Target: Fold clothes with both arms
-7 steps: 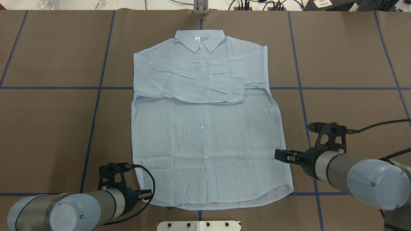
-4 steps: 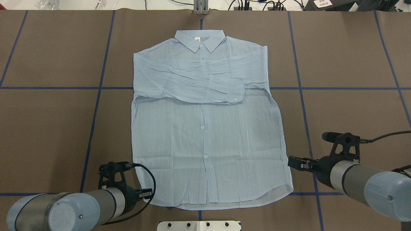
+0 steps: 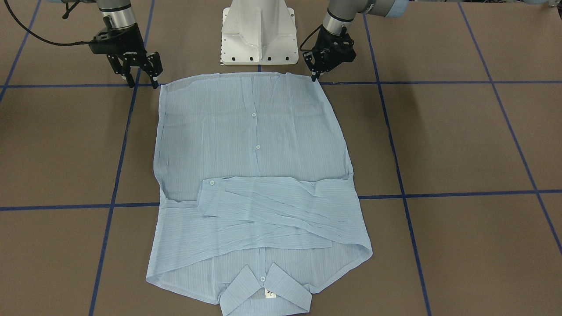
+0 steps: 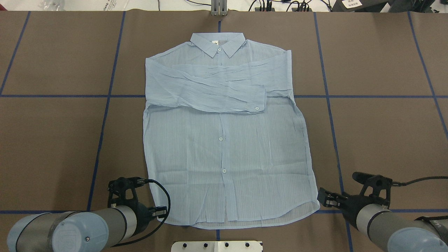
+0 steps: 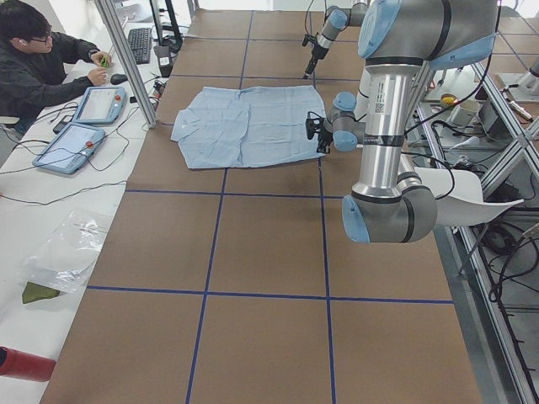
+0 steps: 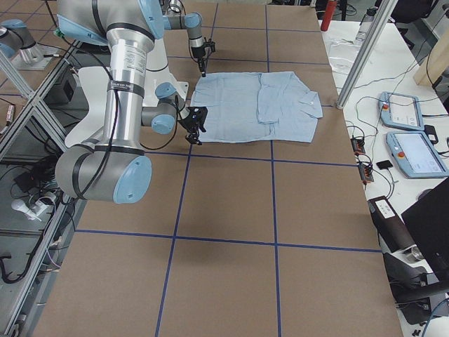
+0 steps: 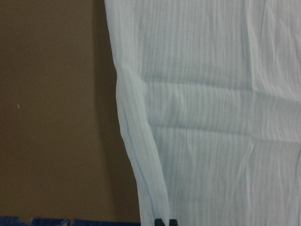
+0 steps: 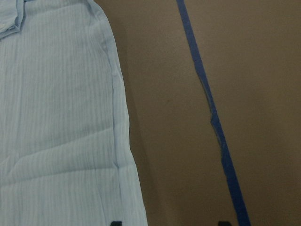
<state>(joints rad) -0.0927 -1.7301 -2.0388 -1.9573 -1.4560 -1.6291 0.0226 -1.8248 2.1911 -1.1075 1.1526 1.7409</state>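
Note:
The light blue striped shirt (image 4: pixel 224 147) lies flat and face up on the brown table, collar far from me, with both sleeves folded across the chest. It also shows in the front view (image 3: pixel 254 145). My left gripper (image 4: pixel 161 211) is at the hem's left corner. In the front view it (image 3: pixel 314 75) has its fingers together on that corner. In the left wrist view the shirt (image 7: pixel 211 117) has its edge running between the close fingertips. My right gripper (image 4: pixel 322 198) is open just beside the hem's right corner, also in the front view (image 3: pixel 142 83). The right wrist view shows the shirt (image 8: pixel 56 117) edge under one spread fingertip.
The white pedestal base (image 3: pixel 259 30) stands just behind the hem. Blue tape lines (image 4: pixel 329 105) cross the brown table cover. An operator (image 5: pixel 42 59) sits at a side bench with tablets (image 5: pixel 76 143) beyond the collar end.
My right gripper has moved back toward me along the shirt's right side, down to the hem corner. The left gripper and the shirt have not moved.

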